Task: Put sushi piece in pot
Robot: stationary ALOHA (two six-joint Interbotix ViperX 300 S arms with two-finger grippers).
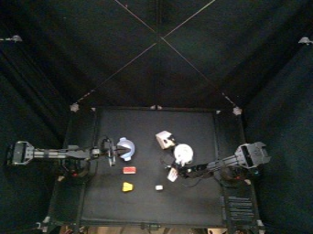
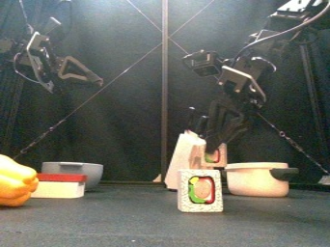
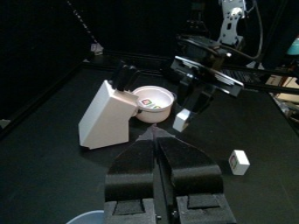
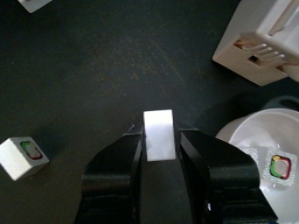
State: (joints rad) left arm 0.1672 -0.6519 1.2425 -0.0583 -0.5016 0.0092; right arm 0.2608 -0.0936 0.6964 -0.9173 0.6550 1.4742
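Black curtains (image 1: 49,55) close the pen on all sides, and the black table (image 1: 202,203) sits small in the middle with a scatter of props on it. At the far left, my left gripper (image 3: 156,142) hangs idle above the table with its jaws pressed together and nothing between them, parked clear so it does not crowd the work. Next to it are a grey bowl (image 2: 71,170), then a red block (image 1: 128,169) and a yellow bell pepper nearer the front edge; none of these matter to the job. Toward the middle, a spare piece (image 2: 200,190) stands alone at the front and a white box (image 3: 111,114) leans tilted behind it. To the right of the box, the right gripper (image 4: 156,150) points down and pinches the sushi piece (image 4: 158,127) between its jaws, lifted off the table. Only a plain white side of it faces the wrist camera. It hangs over bare table just beside the white pot (image 4: 260,140), not yet above the opening, and I judge it is held only about level with the rim. Another piece (image 4: 277,166) already lies inside the pot. I would carry the held one up and over the rim before letting go.
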